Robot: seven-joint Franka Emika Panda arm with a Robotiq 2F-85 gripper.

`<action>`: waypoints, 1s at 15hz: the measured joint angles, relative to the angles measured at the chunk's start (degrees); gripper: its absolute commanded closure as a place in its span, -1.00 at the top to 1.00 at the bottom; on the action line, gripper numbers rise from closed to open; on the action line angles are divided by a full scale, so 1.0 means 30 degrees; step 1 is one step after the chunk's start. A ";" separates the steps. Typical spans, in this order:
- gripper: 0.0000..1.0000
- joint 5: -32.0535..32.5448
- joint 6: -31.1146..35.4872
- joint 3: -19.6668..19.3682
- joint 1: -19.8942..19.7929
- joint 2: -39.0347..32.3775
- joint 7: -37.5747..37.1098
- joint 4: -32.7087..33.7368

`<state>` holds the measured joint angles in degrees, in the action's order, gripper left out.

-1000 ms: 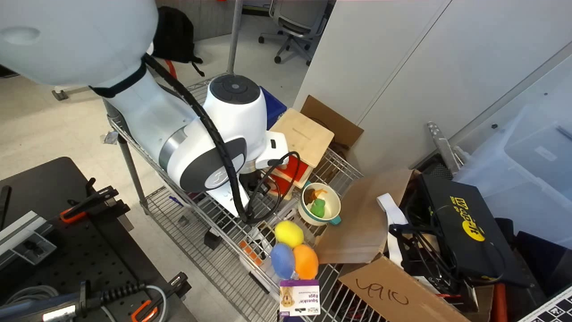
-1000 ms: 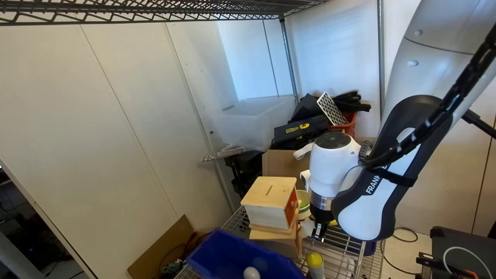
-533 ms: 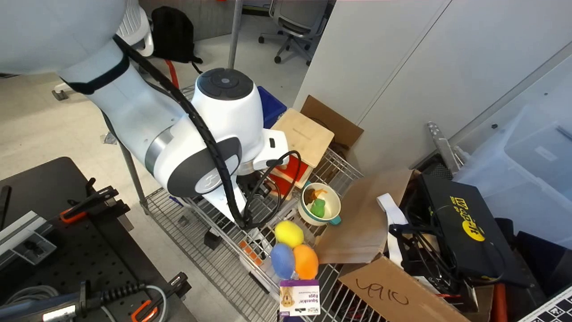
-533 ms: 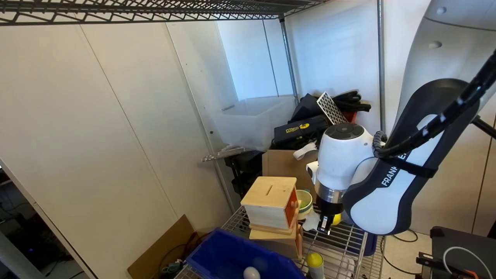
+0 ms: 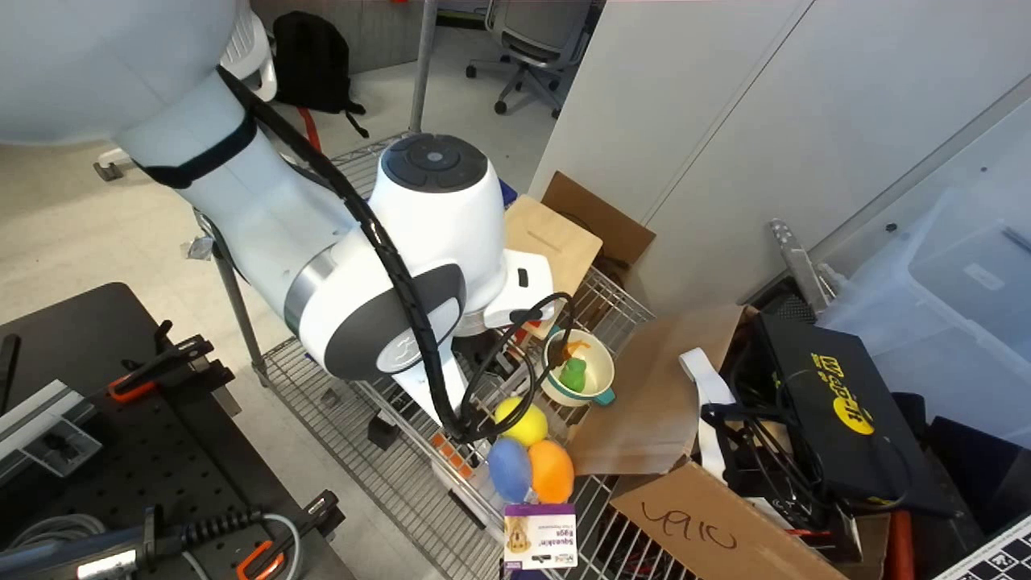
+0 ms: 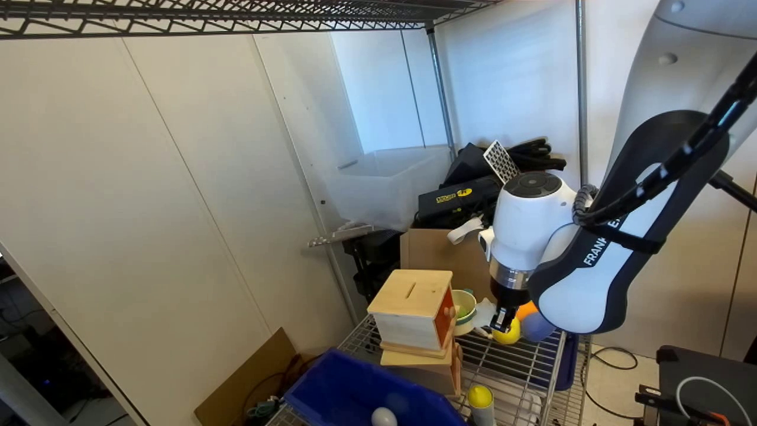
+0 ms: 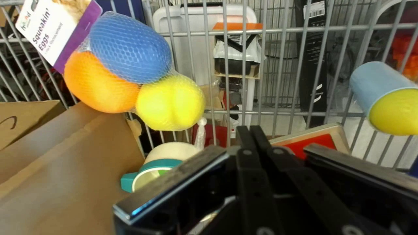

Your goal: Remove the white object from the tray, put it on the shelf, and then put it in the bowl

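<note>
The white object (image 6: 384,416), smooth and rounded, lies inside the blue tray (image 6: 334,376), seen in an exterior view. Some distance from it, my gripper (image 6: 503,322) hangs over the wire shelf (image 7: 277,113), beside the yellow egg. In the wrist view the gripper (image 7: 250,130) is shut, its dark fingertips together and nothing held. The bowl (image 5: 594,354) shows in both exterior views, pale with a teal handle and green and orange-brown things inside. In the wrist view the bowl (image 7: 171,152) sits left of the fingers, partly covered by them.
A wooden box with red panels (image 6: 408,313) stands between tray and bowl. Netted blue, orange and yellow eggs (image 7: 130,49) lie on the wires with a card. A light-blue cup with yellow end (image 7: 380,86) is on the shelf. A cardboard box (image 5: 644,419) adjoins the bowl.
My gripper has risen and moved away from the wooden box toward the yellow egg. It has stayed shut. The white object and the bowl have not moved.
</note>
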<state>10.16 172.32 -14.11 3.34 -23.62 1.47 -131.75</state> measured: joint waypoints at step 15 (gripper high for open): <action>-0.98 0.0309 -0.5653 -0.0741 0.0234 -0.1372 -0.3060 0.4504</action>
<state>11.08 155.36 -16.33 4.04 -27.73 -7.71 -118.23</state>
